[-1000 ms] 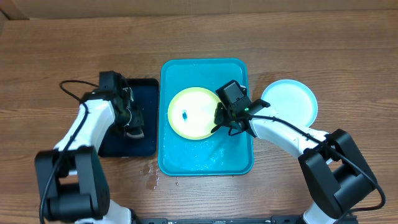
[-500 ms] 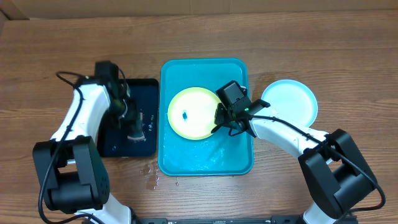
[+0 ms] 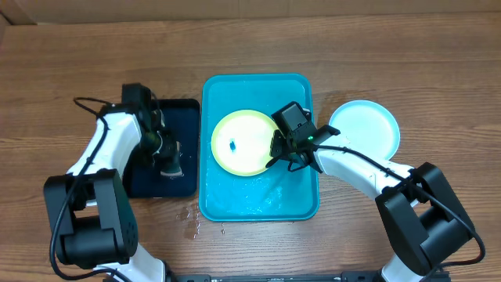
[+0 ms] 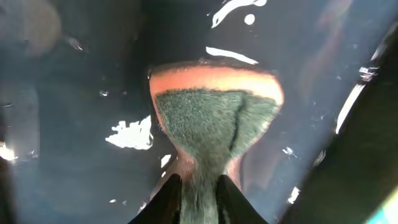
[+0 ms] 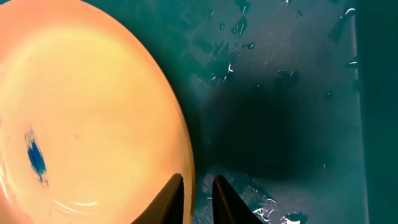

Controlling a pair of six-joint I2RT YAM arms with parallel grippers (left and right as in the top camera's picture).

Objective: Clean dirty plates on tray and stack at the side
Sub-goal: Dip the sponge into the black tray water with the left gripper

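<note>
A pale yellow-green plate (image 3: pixel 243 142) with a small blue smudge lies in the turquoise tray (image 3: pixel 258 205). My right gripper (image 3: pixel 275 153) is at its right edge. In the right wrist view the plate (image 5: pixel 93 112) fills the left side, and the gripper (image 5: pixel 199 193) stands narrowly open astride the rim, wet tray floor (image 5: pixel 280 93) showing beside it. My left gripper (image 3: pixel 167 160) hangs over the black tray (image 3: pixel 178 110). In the left wrist view that gripper (image 4: pixel 199 193) is slightly open over a green-and-orange sponge (image 4: pixel 214 118), astride its near end.
A light blue plate (image 3: pixel 365 125) rests on the wooden table right of the turquoise tray. Water drops (image 3: pixel 190 215) lie on the table near the tray's front left corner. The black tray's floor (image 4: pixel 74 124) looks wet.
My left arm shifted a little over the black tray and its jaws have parted slightly at the sponge. The right gripper's jaws have parted slightly at the plate's rim; the plate has not moved.
</note>
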